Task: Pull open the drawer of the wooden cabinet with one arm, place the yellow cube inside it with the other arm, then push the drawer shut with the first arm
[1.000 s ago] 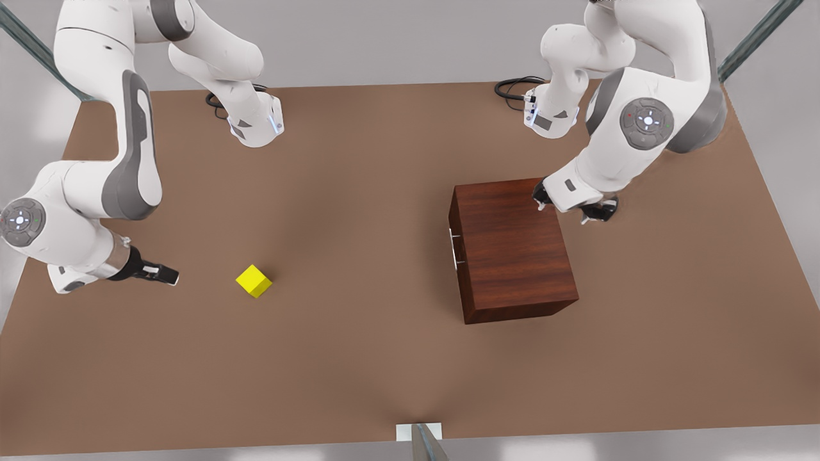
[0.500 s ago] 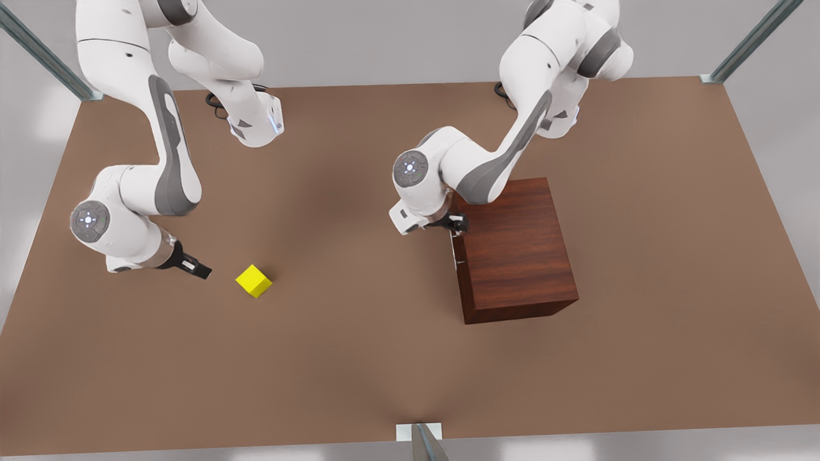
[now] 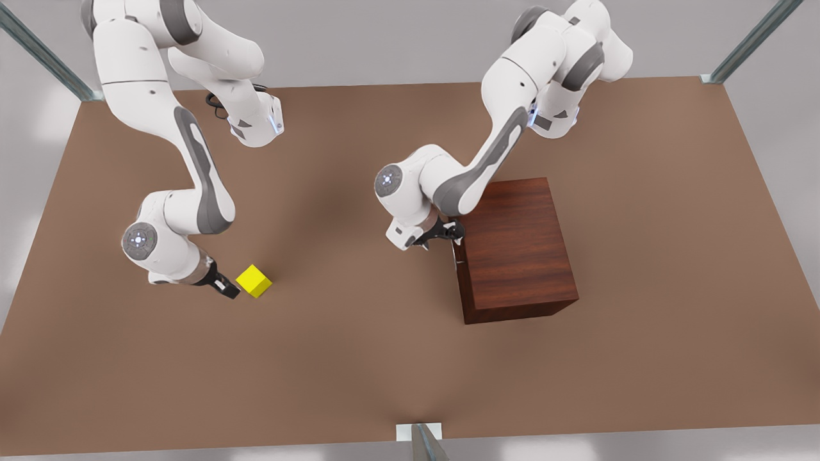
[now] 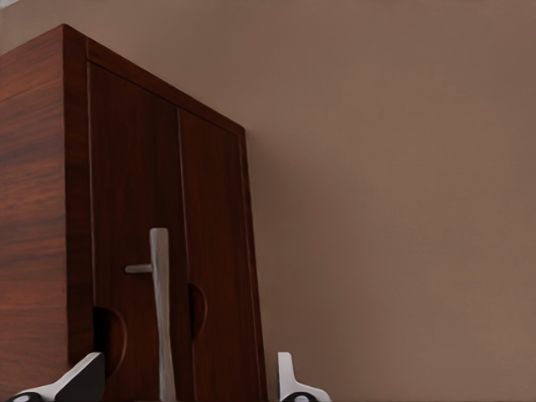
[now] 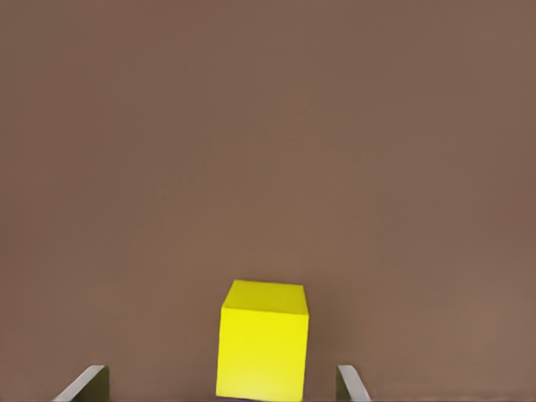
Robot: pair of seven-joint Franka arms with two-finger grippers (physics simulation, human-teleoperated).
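A brown table (image 3: 359, 358) carries a yellow cube (image 3: 254, 281) at nine o'clock and a wooden cabinet (image 3: 516, 250) at three.

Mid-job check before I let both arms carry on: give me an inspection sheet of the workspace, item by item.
Surface: brown table, flat, bare around the work.
Wooden cabinet: upright on the table; drawer shut, silver handle not yet gripped.
Yellow cube: on the table, apart from the cabinet, not lifted.
Clutter: nothing seen.
Left gripper: open at the cabinet's front, fingers either side of the handle.
Right gripper: open, low at the cube, fingers just short of it.
Cables: black loops at the arm bases at the table's far edge.
Surroundings: grey walls, metal frame struts at the corners.
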